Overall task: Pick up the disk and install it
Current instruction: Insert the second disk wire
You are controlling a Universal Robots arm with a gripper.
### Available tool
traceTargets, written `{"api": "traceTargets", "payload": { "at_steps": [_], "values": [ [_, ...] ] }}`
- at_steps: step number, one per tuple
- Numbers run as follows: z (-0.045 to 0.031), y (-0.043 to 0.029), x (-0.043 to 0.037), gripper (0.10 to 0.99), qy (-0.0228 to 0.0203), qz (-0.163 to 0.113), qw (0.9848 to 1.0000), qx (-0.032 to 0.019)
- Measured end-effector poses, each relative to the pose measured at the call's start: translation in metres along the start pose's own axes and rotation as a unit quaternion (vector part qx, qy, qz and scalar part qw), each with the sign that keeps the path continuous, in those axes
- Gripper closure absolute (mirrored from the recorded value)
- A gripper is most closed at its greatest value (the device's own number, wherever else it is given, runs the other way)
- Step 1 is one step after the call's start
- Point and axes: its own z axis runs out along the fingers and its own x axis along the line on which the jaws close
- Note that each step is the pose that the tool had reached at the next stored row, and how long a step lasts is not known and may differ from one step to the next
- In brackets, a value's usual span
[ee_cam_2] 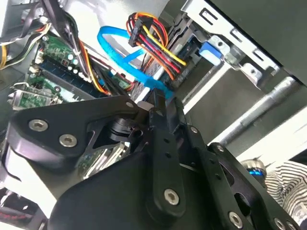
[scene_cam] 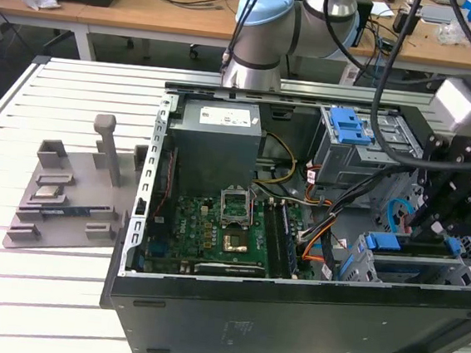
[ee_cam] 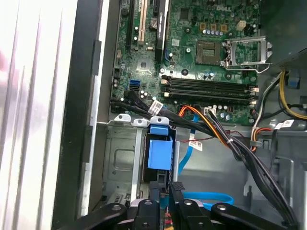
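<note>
- Gripper (scene_cam: 430, 233) hangs over the computer case (scene_cam: 289, 315) at the exterior view's right; in the first wrist view its jaws stand narrow and appear clamped on the top edge of the disk (scene_cam: 411, 262).
- Disk: it stands on edge in the metal drive cage (ee_cam: 120, 163) in the case's near corner, blue rail uppermost, beside the motherboard (ee_cam: 211, 48).
- Progress, as I judge it: the pick-up is done and the disk is partly down in its bay. Whether it is fully seated I cannot tell, and the grip is not yet released.
- A loose blue cable (ee_cam: 206, 196) and a bundle of coloured wires (ee_cam_2: 153, 43) lie just beside the cage, not visibly plugged into the disk.
- Writing: the grey power-supply box (scene_cam: 214, 141) carries a white label (scene_cam: 224, 118), and small white tags hang on the cables; none of it can be made out.
</note>
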Motion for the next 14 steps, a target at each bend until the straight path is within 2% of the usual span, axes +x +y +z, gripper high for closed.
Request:
{"api": "traceTargets", "payload": {
  "at_steps": [4, 6, 7, 14],
  "values": [
    [-0.0153, 0.0013, -0.0015, 0.863, -0.0001, 0.000, 1.0000, 0.0000],
    [-0.0231, 0.0020, -0.0018, 0.980, 0.0000, 0.000, 1.0000, 0.0000],
    [-0.0297, 0.0025, -0.0019, 0.980, 0.0001, 0.000, 1.0000, 0.0000],
    [-0.0309, 0.0026, -0.0019, 0.980, -0.0001, 0.000, 1.0000, 0.0000]
  ]
}}
